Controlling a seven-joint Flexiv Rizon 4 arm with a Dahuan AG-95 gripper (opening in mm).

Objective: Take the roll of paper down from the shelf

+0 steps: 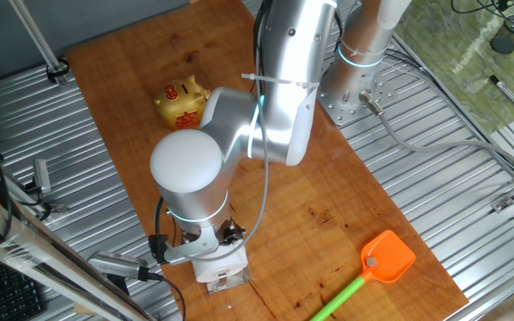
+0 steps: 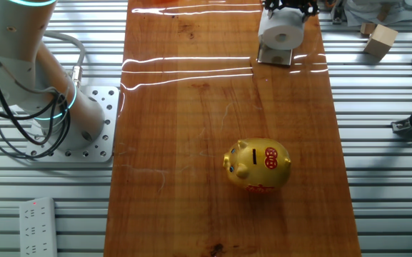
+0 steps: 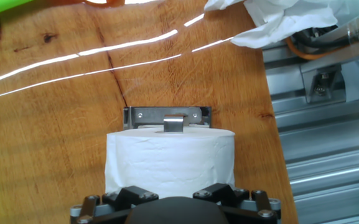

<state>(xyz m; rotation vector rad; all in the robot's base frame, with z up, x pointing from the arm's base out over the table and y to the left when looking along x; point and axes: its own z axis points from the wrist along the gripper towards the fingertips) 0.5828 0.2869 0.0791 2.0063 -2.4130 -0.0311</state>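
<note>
- White roll (image 3: 170, 158) sits on the silvery shelf (image 3: 167, 114), near the right edge of the wooden table (image 3: 55, 124) in the hand view; the shelf's back plate and a small bent tab show just past the roll's top.
- From the other fixed view, the roll (image 2: 280, 34) stands at the table's far end with its hollow core facing the camera, resting on the shelf's flat base plate (image 2: 273, 57).
- Gripper (image 2: 289, 7) hangs directly over the roll; in the hand view its black body fills the bottom edge, right against the roll's near side.
- Fingers show at the bottom of the hand view; the jaws are wide apart, but I cannot tell whether they are clamped on the roll.
- In one fixed view the arm (image 1: 239, 134) bends low over the table (image 1: 328, 205), and the roll (image 1: 219, 266) peeks out beneath the wrist.
- Gold piggy bank (image 2: 258, 165) stands mid-table, well apart from the roll.
- Orange toy shovel with a green handle (image 1: 377, 267) lies near the table's corner.
- Crumpled white paper (image 3: 272, 22) lies at the table's edge, beside the metal frame.
</note>
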